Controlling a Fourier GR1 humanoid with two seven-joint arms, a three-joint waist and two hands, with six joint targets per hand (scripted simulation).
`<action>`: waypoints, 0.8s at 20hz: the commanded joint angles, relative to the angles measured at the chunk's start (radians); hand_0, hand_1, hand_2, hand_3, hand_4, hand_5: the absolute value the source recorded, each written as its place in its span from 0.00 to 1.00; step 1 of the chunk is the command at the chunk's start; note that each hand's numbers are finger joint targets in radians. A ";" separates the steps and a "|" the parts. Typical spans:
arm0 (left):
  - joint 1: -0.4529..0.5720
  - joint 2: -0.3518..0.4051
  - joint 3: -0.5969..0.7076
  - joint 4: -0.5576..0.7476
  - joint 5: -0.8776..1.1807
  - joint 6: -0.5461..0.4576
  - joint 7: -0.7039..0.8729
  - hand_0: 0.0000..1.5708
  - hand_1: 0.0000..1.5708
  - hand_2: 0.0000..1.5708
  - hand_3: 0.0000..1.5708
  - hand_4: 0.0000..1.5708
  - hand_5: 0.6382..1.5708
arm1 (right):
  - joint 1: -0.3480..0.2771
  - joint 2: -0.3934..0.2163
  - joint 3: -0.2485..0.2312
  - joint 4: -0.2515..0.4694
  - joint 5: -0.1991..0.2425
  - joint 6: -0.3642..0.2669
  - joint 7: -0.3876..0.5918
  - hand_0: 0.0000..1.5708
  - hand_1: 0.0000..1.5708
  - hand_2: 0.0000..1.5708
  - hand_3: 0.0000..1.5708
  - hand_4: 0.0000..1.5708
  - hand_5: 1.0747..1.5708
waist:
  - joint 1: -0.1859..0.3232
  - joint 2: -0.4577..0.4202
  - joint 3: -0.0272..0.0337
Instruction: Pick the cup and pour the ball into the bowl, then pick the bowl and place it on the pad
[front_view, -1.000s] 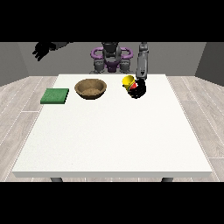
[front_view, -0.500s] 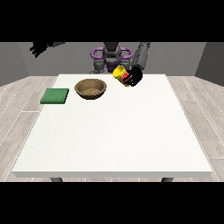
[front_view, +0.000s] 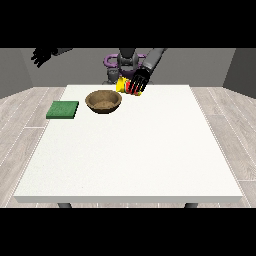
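- Near side of the counter (front_view: 130, 165) is just bare white top, so nothing there matters for the next move. All the action is along the far edge.
- Far left sits the green pad (front_view: 63, 109), flat on the counter and only a small gap from the bowl. It only comes into play at the end, I'd say.
- Next to the right is the brown bowl (front_view: 103, 101), upright with its mouth open to the top. It's between the pad and the cup.
- Just right of the bowl and a bit farther back is the yellow cup (front_view: 125, 85), held up off the counter in the hand at the view's right (front_view: 139, 82). The fingers are wrapped round it, so that hand is gripping the cup.
- The cup looks tipped over, long axis roughly sideways, yellow end sticking out left toward the bowl. Can't make out the ball, so no idea if it's inside.
- The relation that counts: the bowl lies left of and nearer than the cup's open end, close but not under it. My guess is the pour needs a little more travel left first.
- Way off at the far left, the other hand (front_view: 41, 55) hangs high in the air, fingers looking spread and holding nothing. Much farther from the cup and bowl.
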 joint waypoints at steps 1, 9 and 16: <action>-0.132 -0.018 -0.074 0.036 -0.143 -0.077 0.179 0.87 0.87 1.00 1.00 0.93 0.96 | 0.008 -0.030 -0.031 0.097 -0.015 0.072 -0.061 0.00 0.00 0.00 0.00 0.43 0.97 | 0.016 0.008 0.0002; -0.268 -0.041 -0.271 0.100 -0.387 -0.223 0.457 0.95 0.95 1.00 1.00 0.76 0.99 | -0.080 0.029 0.036 0.087 0.028 -0.006 -0.024 0.00 0.00 0.00 0.16 0.44 0.97 | -0.027 0.000 -0.0007; -0.273 -0.042 -0.420 -0.027 -0.421 -0.517 0.517 0.26 0.26 0.85 0.99 0.65 1.00 | -0.123 0.028 0.052 0.160 0.036 -0.006 -0.001 0.00 0.00 0.00 0.21 0.44 0.97 | -0.056 -0.038 -0.0015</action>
